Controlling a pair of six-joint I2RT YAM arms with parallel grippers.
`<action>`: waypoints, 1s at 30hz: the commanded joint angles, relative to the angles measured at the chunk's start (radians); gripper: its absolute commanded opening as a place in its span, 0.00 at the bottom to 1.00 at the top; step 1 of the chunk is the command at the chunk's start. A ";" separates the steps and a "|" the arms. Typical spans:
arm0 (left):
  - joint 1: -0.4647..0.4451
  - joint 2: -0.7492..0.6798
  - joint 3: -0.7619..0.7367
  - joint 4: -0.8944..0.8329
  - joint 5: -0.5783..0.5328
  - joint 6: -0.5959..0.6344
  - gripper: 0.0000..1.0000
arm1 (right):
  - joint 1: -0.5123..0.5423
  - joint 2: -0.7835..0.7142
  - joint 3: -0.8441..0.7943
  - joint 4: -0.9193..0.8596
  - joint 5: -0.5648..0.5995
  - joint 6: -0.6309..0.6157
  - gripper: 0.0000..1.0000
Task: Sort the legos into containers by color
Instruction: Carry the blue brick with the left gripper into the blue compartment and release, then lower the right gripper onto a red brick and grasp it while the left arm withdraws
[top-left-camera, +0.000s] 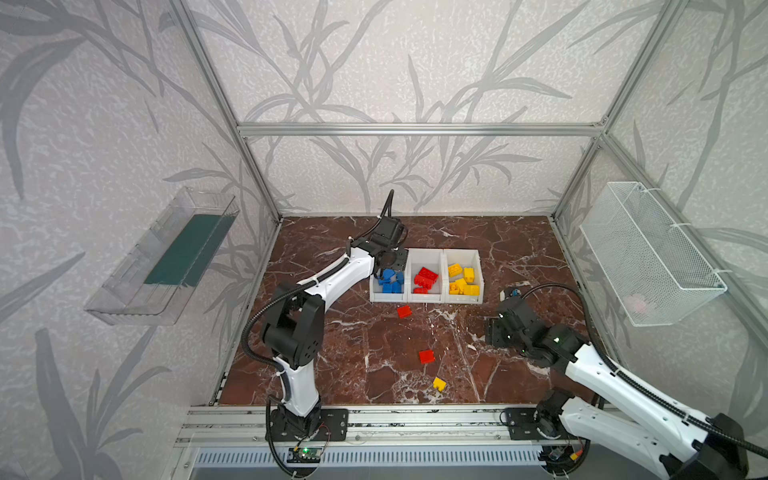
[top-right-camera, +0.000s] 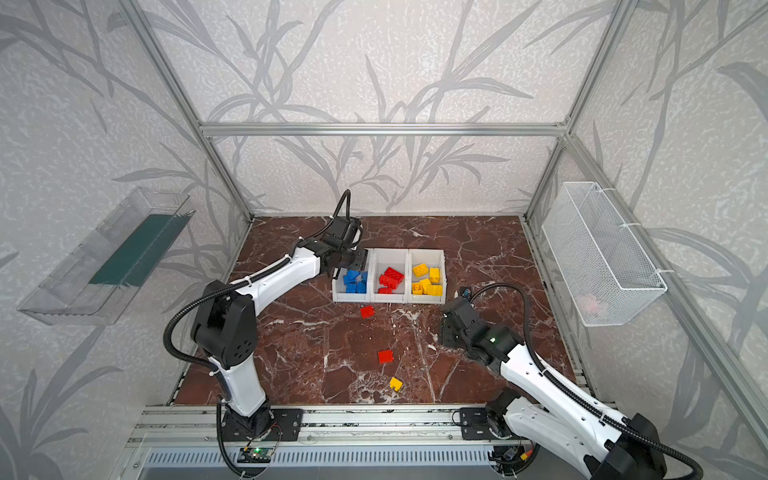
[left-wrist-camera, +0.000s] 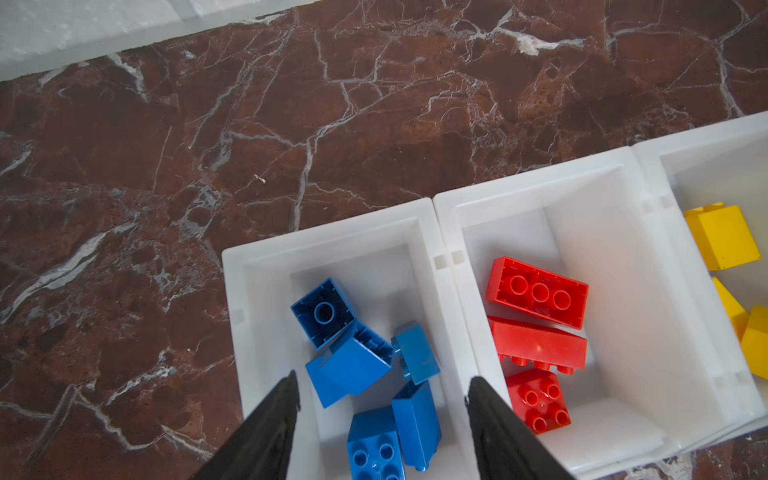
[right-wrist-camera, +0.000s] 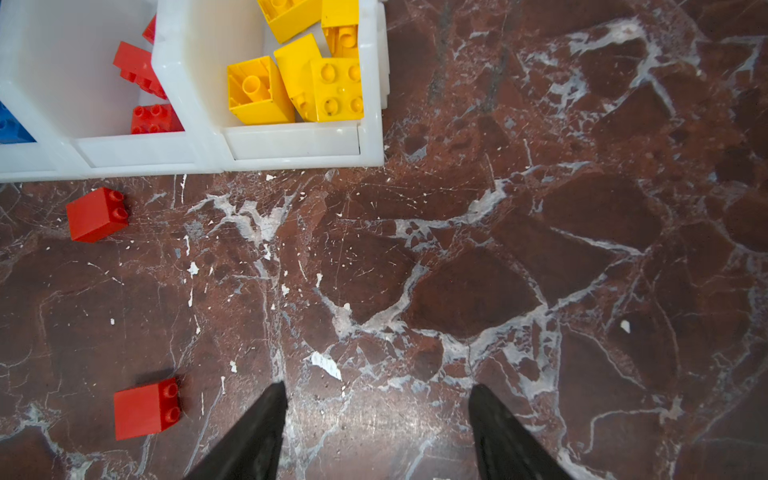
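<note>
The containers (top-left-camera: 425, 296) stand mid-table: blue legos (top-left-camera: 390, 281) left, red legos (top-left-camera: 426, 278) middle, yellow legos (top-left-camera: 463, 280) right. Nearer on the table (top-left-camera: 519, 257) lie a loose red brick (top-left-camera: 404, 311), a second red brick (top-left-camera: 427, 356) and a loose yellow brick (top-left-camera: 439, 384). The left gripper (left-wrist-camera: 383, 377) hangs over the blue bin, jaws apart, seemingly empty; the right gripper (right-wrist-camera: 378, 388), likewise spread, hovers over bare marble.

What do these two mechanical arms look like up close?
The left arm and right arm have white shells, black joints and black ribbed cables running alongside. The left claw and right claw each have two black tapered fingers.
</note>
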 joint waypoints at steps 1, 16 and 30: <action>0.005 -0.081 -0.031 0.009 -0.003 -0.014 0.68 | -0.003 0.015 0.043 0.010 -0.031 -0.034 0.70; 0.016 -0.501 -0.453 0.033 -0.032 -0.120 0.68 | 0.225 0.239 0.152 0.010 -0.027 0.027 0.70; 0.022 -0.950 -0.839 -0.001 -0.087 -0.296 0.69 | 0.437 0.673 0.398 0.025 -0.074 0.081 0.70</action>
